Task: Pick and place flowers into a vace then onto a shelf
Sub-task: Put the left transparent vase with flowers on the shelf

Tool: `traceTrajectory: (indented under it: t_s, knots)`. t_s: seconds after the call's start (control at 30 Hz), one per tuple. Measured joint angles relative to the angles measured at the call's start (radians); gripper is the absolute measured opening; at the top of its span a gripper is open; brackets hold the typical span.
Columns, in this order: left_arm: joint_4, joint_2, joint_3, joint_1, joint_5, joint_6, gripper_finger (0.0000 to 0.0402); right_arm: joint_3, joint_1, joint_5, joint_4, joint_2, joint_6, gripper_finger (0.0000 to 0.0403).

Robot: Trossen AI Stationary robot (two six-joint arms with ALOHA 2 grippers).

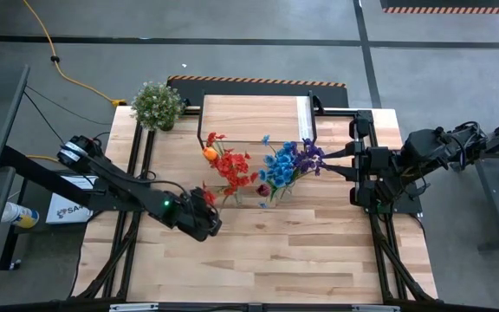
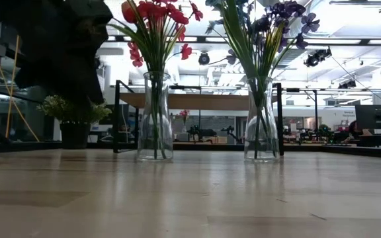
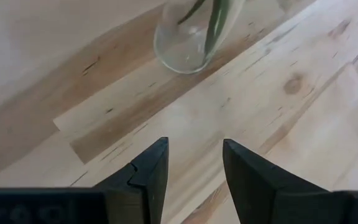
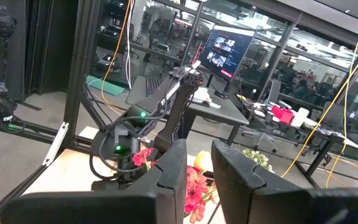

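Two clear glass vases stand on their bases mid-table. One (image 2: 155, 119) holds red and orange flowers (image 1: 226, 163); the other (image 2: 262, 119) holds blue and purple flowers (image 1: 288, 159). The shelf (image 1: 254, 119) stands behind them toward the far edge. My left gripper (image 1: 215, 221) hovers low on the near-left side of the red-flower vase, tipped downward and open, with nothing between its fingers (image 3: 194, 146). That vase's base (image 3: 185, 43) shows just ahead of it. My right gripper (image 1: 332, 161) is held high and level to the right of the blue flowers, fingers slightly apart (image 4: 199, 149) and empty.
A bushy green potted plant (image 1: 157, 105) sits at the table's far left corner. The shelf's black legs (image 2: 118, 116) stand behind the vases. Bare plank tabletop (image 1: 267, 260) stretches across the near half. A workshop with desks and monitors lies beyond the table.
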Motion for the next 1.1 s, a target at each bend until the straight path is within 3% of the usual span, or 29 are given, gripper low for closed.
traceTrajectory:
  t_s: [0.2,0.5,0.67,0.8,1.0,1.1]
  knots:
    - [0.004,0.063,-0.001,-0.064,-0.003,-0.080,0.0184,0.000,0.000,0.002,0.000,-0.001,0.000,0.0067]
    - [0.035,0.161,-0.001,-0.232,-0.077,-0.388,0.0184,0.000,0.000,0.004,0.000,-0.001,-0.001,0.0067]
    - [0.098,0.200,-0.001,-0.275,-0.325,-0.470,0.0184,0.000,0.000,0.004,0.010,-0.001,-0.001,0.0067]
    - [0.131,0.236,-0.001,-0.271,-0.445,-0.471,0.0184,0.000,0.000,0.004,0.023,-0.001,-0.001,0.0067]
    - [0.135,0.297,-0.001,-0.264,-0.711,-0.502,0.0184,0.000,0.000,0.003,0.030,-0.001,-0.001,0.0067]
    - [0.136,0.315,-0.001,-0.237,-0.740,-0.523,0.0184,0.000,0.000,0.003,0.030,-0.001,-0.001,0.0067]
